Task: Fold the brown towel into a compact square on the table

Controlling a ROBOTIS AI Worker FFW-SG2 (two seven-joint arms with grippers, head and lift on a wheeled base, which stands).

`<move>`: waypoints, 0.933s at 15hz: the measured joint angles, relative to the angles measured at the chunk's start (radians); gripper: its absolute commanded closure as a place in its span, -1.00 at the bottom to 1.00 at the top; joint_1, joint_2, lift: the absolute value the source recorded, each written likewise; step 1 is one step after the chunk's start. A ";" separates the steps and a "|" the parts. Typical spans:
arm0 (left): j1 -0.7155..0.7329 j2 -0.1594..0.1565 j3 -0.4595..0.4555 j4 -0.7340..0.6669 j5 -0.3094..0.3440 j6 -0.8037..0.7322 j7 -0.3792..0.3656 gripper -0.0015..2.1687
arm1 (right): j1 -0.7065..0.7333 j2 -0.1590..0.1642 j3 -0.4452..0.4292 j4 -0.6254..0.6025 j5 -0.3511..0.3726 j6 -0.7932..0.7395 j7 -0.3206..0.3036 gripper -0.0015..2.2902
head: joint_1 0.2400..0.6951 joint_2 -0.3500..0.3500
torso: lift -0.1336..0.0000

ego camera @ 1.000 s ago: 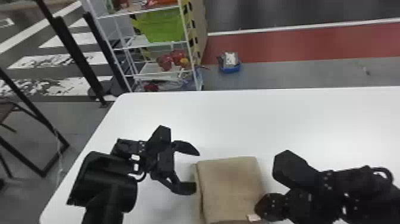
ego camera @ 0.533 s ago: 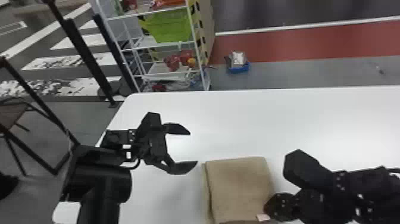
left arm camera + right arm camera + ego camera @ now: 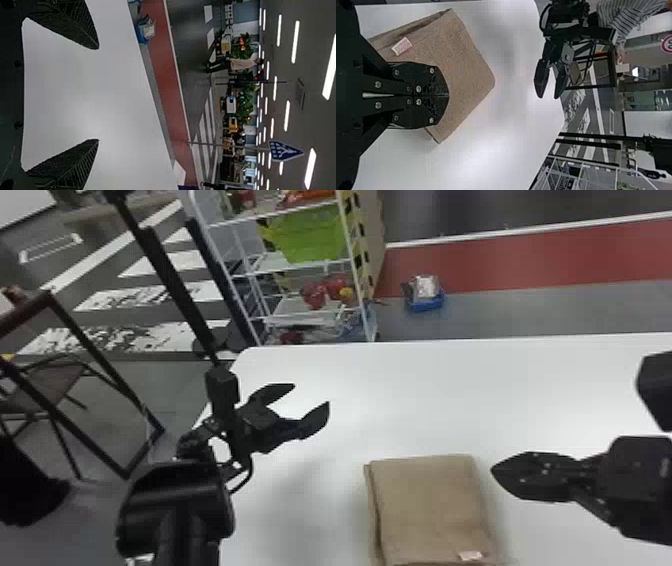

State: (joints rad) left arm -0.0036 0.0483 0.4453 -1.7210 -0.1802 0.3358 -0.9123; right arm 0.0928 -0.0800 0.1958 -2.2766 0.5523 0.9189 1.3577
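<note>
In the head view the brown towel (image 3: 430, 510) lies folded flat on the white table, a small pale label near its front edge. Up and to the left of it my left gripper (image 3: 311, 394) is raised with its fingers apart and nothing between them; the left wrist view shows the same gripper (image 3: 95, 94) over bare table. To the towel's right is my right gripper (image 3: 495, 471), its fingers together. The right wrist view has the right gripper (image 3: 448, 95) closed in front of the towel (image 3: 468, 75), hiding part of it, with no cloth seen pinched.
The white table (image 3: 450, 390) stretches behind and to both sides of the towel. Beyond its far edge stand a white wire shelf (image 3: 300, 265) and a blue container (image 3: 425, 301) on the floor. A chair (image 3: 45, 390) is off to the left.
The left gripper has lifted and drawn away from the towel's left side. My right gripper has moved off the towel's right edge. The head view has shifted slightly; the towel keeps its folded shape.
</note>
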 measured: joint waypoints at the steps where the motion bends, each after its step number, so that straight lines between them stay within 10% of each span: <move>1: 0.018 -0.005 -0.006 -0.004 0.046 0.000 0.043 -0.96 | 0.033 0.011 -0.034 -0.010 -0.028 -0.002 -0.046 -0.79 | 1.00 0.95 | -1.00; 7: 0.125 -0.040 -0.039 -0.041 0.229 -0.058 0.231 -0.96 | 0.219 0.073 -0.214 0.002 -0.250 -0.269 -0.684 -0.96 | 1.00 0.55 | -1.00; 14: 0.276 -0.041 -0.089 -0.102 0.334 -0.141 0.406 -0.96 | 0.354 0.080 -0.347 0.183 -0.427 -0.847 -0.880 -0.94 | 1.00 0.38 | -1.00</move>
State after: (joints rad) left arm 0.2722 0.0076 0.3563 -1.8227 0.1543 0.1949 -0.5062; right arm 0.4469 0.0000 -0.1512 -2.0935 0.1249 0.0715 0.4775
